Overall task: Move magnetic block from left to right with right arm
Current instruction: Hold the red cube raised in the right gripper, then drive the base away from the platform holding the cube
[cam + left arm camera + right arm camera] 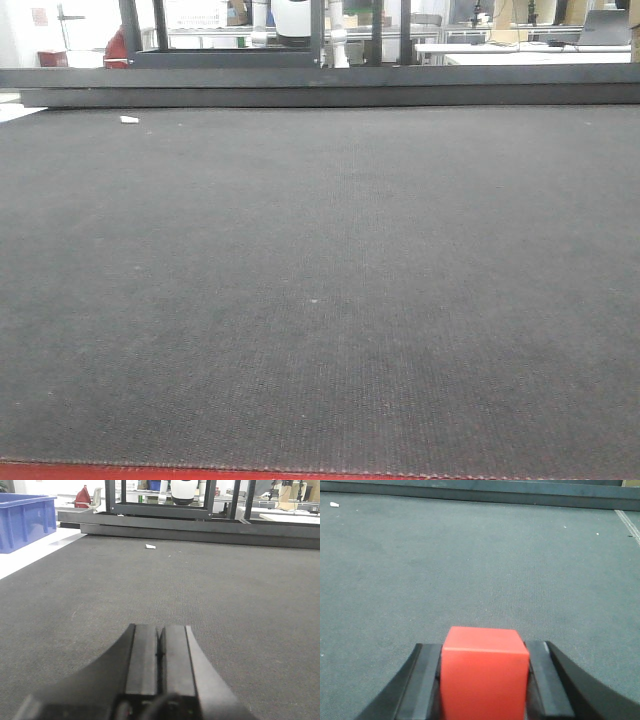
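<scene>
Right wrist view. The magnetic block (485,675) sits between the two fingers of the right end effector (485,650). I see its red top and front faces, with a dark finger (427,680) pressed against each side. The right end effector is clenched on the block. I cannot tell from this angle whether the block's underside rests on the tabletop (470,555) or hangs just above it.

Ahead of the right end effector lies bare grey tabletop. A small white scrap (334,504) lies far ahead and to its left, and a pale line (627,525) runs far ahead and to its right.

Left wrist view. The left end effector (160,640) holds nothing, its fingers (142,655) pressed together with only a thin seam between them. The same scrap lies well ahead of it, and a blue bin (25,520) stands far ahead to its left, off the tabletop.

Front view. Neither arm nor the block appears, only the tabletop and a dark rail (320,85) at its far edge.

Progress, as I judge it: the grasp is made. How much of the carry rightward is complete I cannot tell. Setting the block down on the right side and letting go remain.
</scene>
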Motion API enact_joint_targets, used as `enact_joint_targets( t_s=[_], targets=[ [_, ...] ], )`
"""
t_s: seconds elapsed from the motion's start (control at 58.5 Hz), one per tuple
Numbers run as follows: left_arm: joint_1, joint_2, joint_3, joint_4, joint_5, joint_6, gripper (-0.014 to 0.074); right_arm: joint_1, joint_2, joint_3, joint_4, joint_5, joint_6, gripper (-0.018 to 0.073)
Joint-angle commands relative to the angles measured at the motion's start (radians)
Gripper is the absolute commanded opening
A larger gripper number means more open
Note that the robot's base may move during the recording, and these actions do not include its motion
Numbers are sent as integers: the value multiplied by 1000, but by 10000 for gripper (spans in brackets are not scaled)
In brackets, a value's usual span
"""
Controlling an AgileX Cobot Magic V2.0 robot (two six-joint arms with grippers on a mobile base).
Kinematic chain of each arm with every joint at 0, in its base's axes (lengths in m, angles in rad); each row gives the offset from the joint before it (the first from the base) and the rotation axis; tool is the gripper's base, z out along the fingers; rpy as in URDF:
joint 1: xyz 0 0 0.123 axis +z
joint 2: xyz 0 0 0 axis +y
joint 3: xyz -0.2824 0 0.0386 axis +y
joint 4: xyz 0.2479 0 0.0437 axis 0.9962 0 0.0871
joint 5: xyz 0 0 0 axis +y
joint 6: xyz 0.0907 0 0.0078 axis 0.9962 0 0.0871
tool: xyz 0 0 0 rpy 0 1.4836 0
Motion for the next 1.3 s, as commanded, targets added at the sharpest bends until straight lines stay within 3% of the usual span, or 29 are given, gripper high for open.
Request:
enact_joint_targets(
  t_s=[0.0,1.282],
  targets=[
    [-7,-13,8,-5,-81,-6,-126,-3,11,-26,0,-79,-6,224],
    [-7,-13,8,-5,-81,-6,-126,-3,11,-26,0,-80,-6,224]
  ],
)
